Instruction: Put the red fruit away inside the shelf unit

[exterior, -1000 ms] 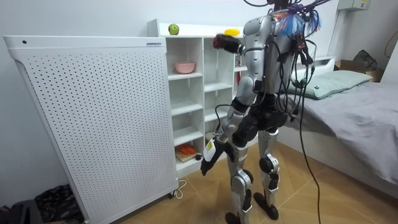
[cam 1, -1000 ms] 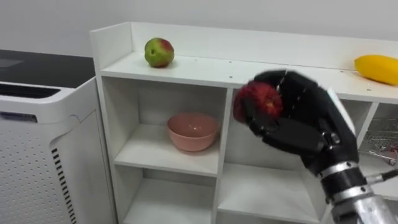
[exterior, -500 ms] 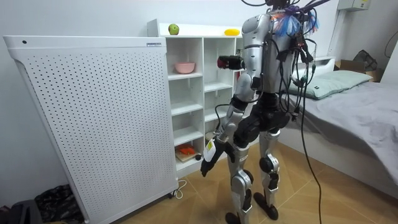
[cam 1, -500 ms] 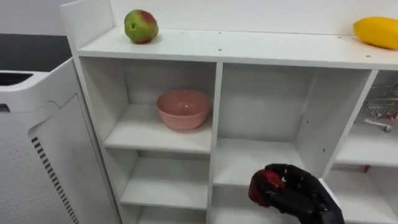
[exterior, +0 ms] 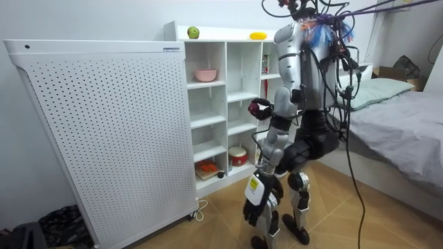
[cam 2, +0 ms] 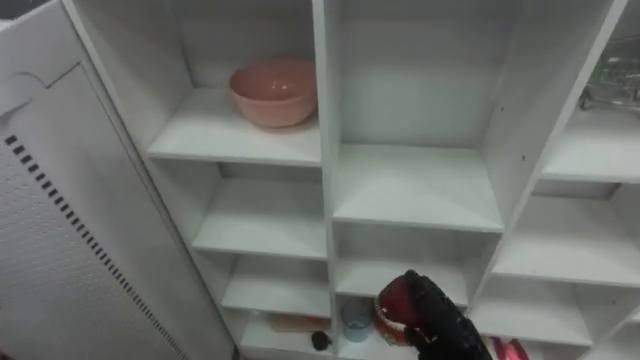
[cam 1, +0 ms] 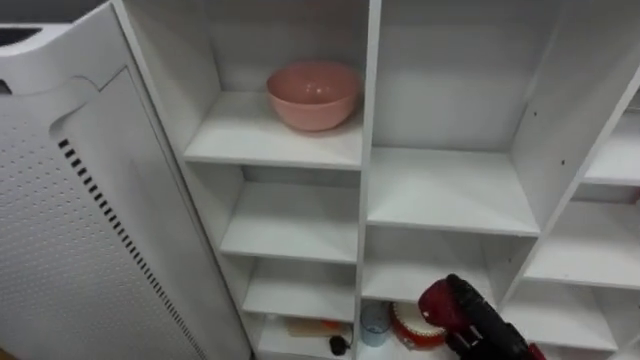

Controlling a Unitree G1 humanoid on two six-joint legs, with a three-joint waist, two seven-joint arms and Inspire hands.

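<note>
The robot stood facing the white closet (exterior: 208, 104), where a green apple (exterior: 193, 32) and a yellow fruit (exterior: 258, 35) lay on top. Its right hand (cam 1: 487, 332) clasped a red fruit (cam 1: 438, 302) low before the middle column, not yet shelved, and its left hand (exterior: 249, 211) hung by its knee, its state past telling. A tall perforated panel (exterior: 104, 131) stood just beside the closet, a pink bowl (cam 1: 313, 94) sat on an upper shelf, and a red container (exterior: 237, 155) and small cup (cam 1: 375, 322) sat in the bottom compartment.

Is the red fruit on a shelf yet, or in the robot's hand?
In hand: the right hand curls round the red fruit, in front of the closet.
</note>
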